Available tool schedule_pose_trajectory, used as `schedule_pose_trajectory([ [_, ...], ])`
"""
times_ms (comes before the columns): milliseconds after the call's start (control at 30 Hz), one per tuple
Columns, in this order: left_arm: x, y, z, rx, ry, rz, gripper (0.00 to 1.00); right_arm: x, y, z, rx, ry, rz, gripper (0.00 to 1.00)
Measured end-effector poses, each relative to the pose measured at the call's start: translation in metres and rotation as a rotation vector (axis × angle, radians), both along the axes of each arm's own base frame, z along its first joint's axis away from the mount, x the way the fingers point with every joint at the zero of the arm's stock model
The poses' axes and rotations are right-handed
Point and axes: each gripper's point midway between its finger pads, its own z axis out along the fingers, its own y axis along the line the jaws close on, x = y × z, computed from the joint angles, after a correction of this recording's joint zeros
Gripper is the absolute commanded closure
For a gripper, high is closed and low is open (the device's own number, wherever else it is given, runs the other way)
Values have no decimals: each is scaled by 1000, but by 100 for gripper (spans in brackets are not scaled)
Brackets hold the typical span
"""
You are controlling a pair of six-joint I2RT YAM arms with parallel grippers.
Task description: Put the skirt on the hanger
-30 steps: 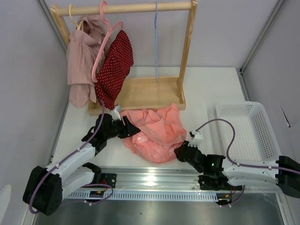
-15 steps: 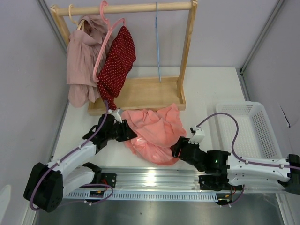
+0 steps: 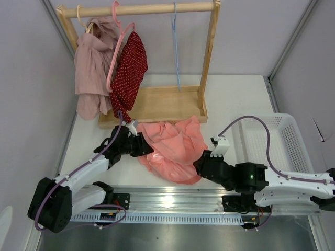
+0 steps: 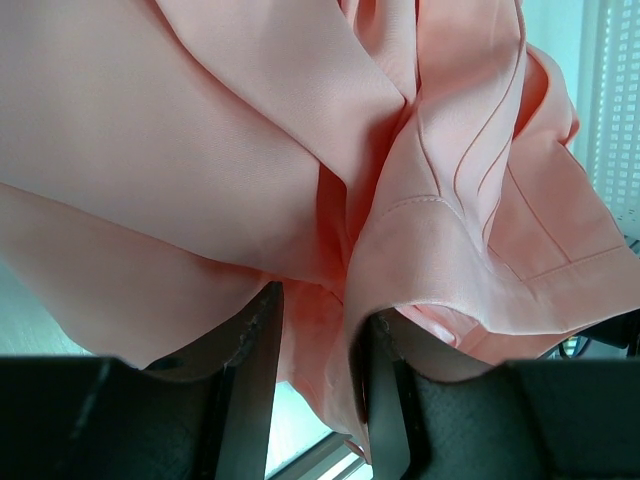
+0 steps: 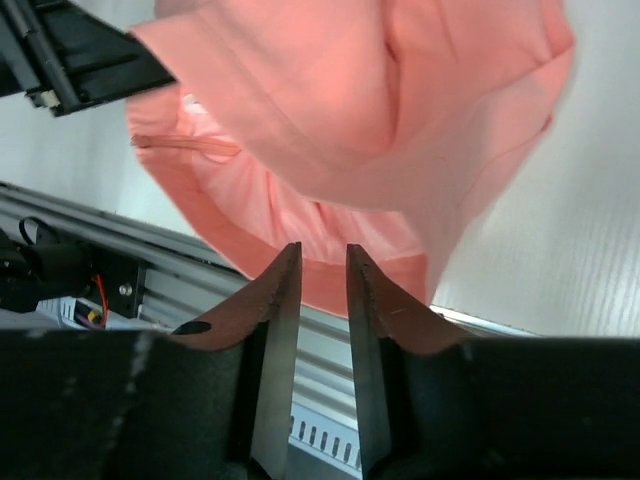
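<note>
Your left claw (image 4: 315,300) is part open around a fold of the salmon-pink thin fabric skirt (image 3: 172,146), heaped near-centre on the white table (image 3: 235,99). Your right claw (image 5: 318,255) stands slightly apart at its near edge. Seat fabric deep before lifting toward the far light-blue wire hanger (image 3: 175,47).

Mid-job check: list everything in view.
skirt: 1, salmon-pink, crumpled on table
blue hanger: 1, light blue, bare, on rail
pink hanger: 1, pink, on rail
cream hanger: 1, cream, rail's left end
dotted garment: 1, dark red, hanging on rack
mauve garment: 1, dusty pink, rack's left
rack: 1, wooden, table's far side
basket: 1, white, table's right
table: 1, white, beneath all
left claw: 1, black, skirt's left edge
right claw: 1, black, skirt's near-right edge
</note>
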Motion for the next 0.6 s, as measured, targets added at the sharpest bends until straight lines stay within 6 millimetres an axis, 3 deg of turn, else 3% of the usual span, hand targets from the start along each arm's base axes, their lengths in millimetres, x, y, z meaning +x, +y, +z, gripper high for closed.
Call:
schedule_pose_trajectory([
  [100,0,0,0,0,0,0,60,-6,15,-3,-38,9,65,74],
  [300,1,-1,2,-1,-4,-1,60,-14,43,-40,-159,81,207,74],
  [400,0,-2,2,-2,-4,-5,60,-6,49,-50,-161,111,242,71],
  [600,-1,-3,2,-1,-4,-13,59,36,45,-62,-151,149,201,71],
])
